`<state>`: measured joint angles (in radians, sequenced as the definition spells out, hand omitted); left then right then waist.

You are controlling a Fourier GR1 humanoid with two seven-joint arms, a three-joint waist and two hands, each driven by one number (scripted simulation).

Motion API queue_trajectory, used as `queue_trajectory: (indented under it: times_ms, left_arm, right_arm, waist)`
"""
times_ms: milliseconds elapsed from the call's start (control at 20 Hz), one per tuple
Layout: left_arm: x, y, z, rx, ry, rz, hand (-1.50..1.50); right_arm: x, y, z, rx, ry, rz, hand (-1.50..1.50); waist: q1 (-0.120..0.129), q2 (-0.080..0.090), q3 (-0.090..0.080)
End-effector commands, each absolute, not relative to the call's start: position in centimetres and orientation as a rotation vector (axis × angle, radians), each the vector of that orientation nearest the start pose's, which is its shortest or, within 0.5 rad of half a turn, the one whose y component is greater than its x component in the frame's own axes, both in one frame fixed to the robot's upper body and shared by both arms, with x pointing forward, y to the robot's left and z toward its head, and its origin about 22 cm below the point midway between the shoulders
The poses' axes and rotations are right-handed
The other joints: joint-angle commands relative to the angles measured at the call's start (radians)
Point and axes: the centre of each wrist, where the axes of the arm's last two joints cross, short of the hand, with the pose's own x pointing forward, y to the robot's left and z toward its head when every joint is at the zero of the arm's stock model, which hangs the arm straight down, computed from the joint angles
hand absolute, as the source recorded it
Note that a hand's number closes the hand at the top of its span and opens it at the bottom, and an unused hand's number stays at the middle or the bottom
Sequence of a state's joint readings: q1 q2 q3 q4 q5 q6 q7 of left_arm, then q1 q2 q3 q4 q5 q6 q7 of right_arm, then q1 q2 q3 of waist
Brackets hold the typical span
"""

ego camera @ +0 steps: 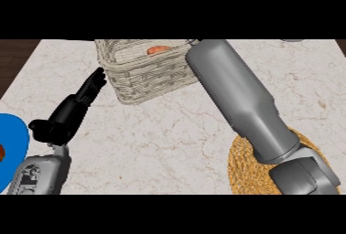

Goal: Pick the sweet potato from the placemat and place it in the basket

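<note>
Inside the basket (145, 77), the sweet potato (157, 50) lies visible; right hand is hidden behind its forearm, state unclear. Left hand (79, 103) rests open beside it. Risk: withdrawing arm could tip basket off desk (169, 132).

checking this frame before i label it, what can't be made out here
- Right hand: hidden in the head view; the right forearm reaches over the basket, so its fingers cannot be seen.
- Sweet potato: only a small orange patch shows inside the basket; the rim covers the rest.
- Placemat: partly covered by the right forearm.
- Blue plate: cut off by the left edge.
- Left hand: open, beside the basket.
</note>
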<state>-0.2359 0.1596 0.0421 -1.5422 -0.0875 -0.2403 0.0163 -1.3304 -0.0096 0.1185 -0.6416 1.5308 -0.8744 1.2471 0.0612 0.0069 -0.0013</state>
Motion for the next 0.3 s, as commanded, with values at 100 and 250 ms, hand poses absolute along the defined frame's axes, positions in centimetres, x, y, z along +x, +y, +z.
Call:
queue_trajectory:
  times_ms: [100, 250]
  left_arm:
    - [29.4, 24.6, 5.4, 0.006, -1.679, -0.426, 0.00]
    - [29.1, 26.2, 5.7, 0.017, -1.671, -0.403, 0.00]
  right_arm:
    - [42.8, -2.3, 24.5, -1.243, -1.618, -0.558, -1.50]
    - [42.6, -3.5, 24.5, -1.181, -1.557, -0.610, -1.50]
  waist:
    - [-0.024, -0.003, 0.000]
    - [-0.034, -0.014, 0.001]
